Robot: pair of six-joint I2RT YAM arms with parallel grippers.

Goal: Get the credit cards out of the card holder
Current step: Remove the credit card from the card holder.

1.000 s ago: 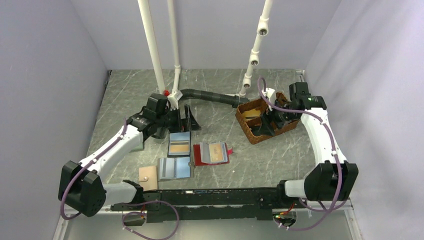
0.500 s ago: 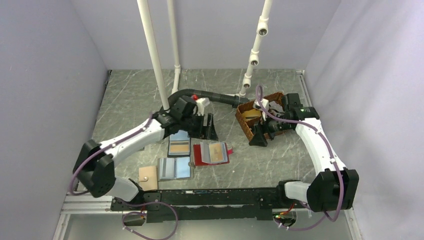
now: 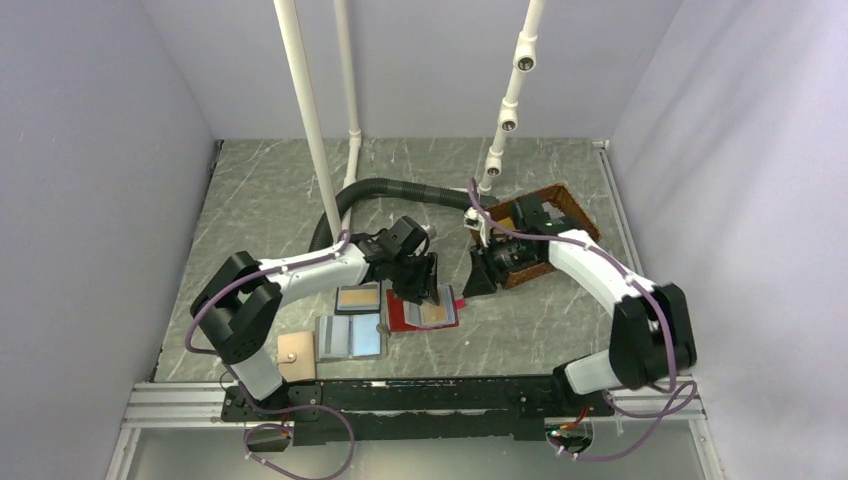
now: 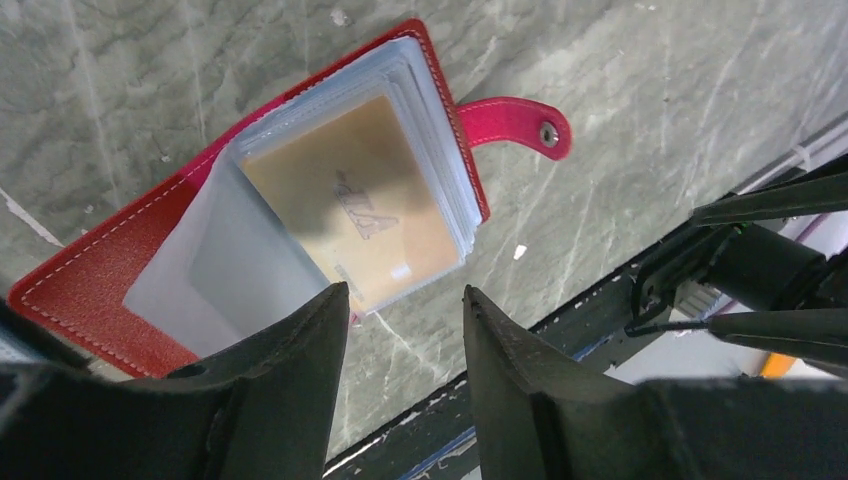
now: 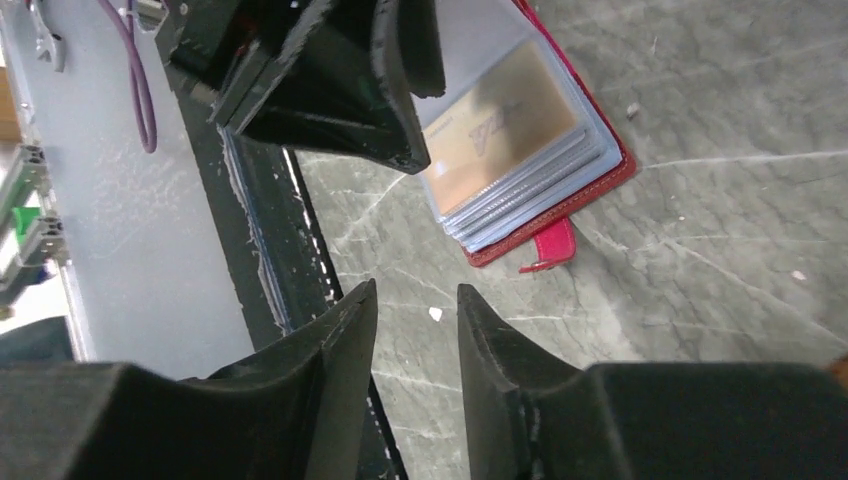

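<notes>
The red card holder (image 3: 400, 312) lies open on the table, its tab (image 3: 459, 300) pointing right. A tan-orange credit card (image 3: 434, 311) shows in its top clear sleeve; other cards are hidden in the stacked sleeves. My left gripper (image 3: 426, 284) hovers open just over the holder's far edge. In the left wrist view the gripper (image 4: 405, 292) is empty, with the card (image 4: 360, 200) and the holder (image 4: 90, 295) beyond its tips. My right gripper (image 3: 478, 276) is open and empty to the right of the tab. In the right wrist view the gripper (image 5: 416, 287) faces the holder (image 5: 612, 172) and card (image 5: 490, 125).
A brown wicker basket (image 3: 568, 203) stands behind the right gripper. A dark-framed blue wallet with a tan panel (image 3: 358, 298), a pale blue bifold (image 3: 350, 337) and a small tan wallet (image 3: 296, 351) lie left of the holder. A black hose (image 3: 400, 190) and white pipes (image 3: 305, 110) stand behind.
My left gripper has swung right and nearer, from beside the dark-framed wallet to over the red holder. My right gripper has come out of the basket and moved left towards the holder's tab.
</notes>
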